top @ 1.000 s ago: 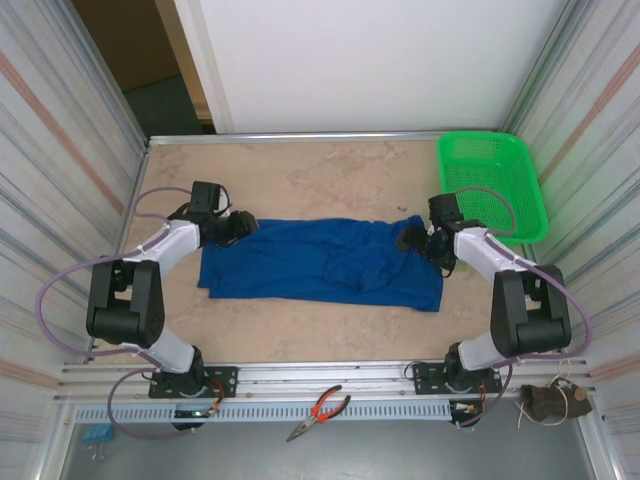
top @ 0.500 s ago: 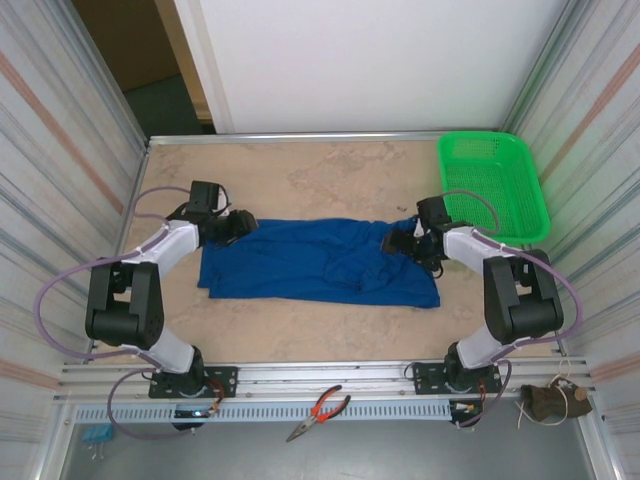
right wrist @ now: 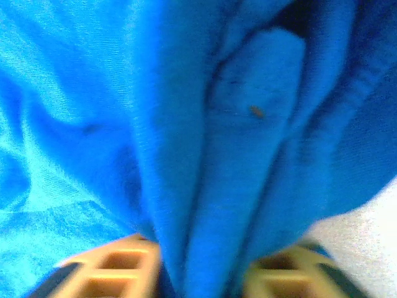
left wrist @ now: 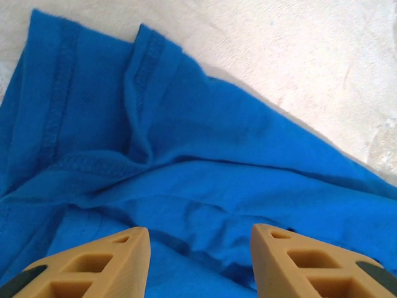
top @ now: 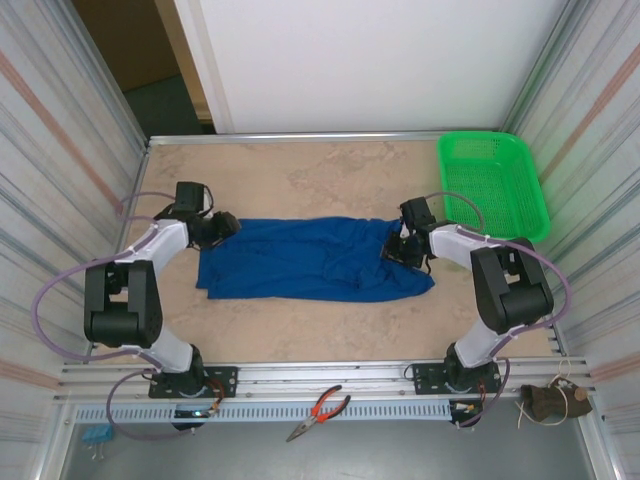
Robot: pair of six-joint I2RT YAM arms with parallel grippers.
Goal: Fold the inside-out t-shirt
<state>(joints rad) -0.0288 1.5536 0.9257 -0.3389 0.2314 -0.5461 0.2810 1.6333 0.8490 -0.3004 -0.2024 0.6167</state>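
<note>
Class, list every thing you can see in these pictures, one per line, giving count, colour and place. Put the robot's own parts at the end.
t-shirt: one, royal blue, lying crumpled across the middle of the table.
basket: one, green mesh, far right corner of the table.
table: one, beige, under the shirt and basket.
pliers: one pair, red handles, by the near rail between the arm bases.
arms: two, white and black, left arm and right arm.
left tool: one, tan fingers apart at the shirt's left end.
right tool: one, tan fingers shut on bunched cloth at the shirt's right end.
</note>
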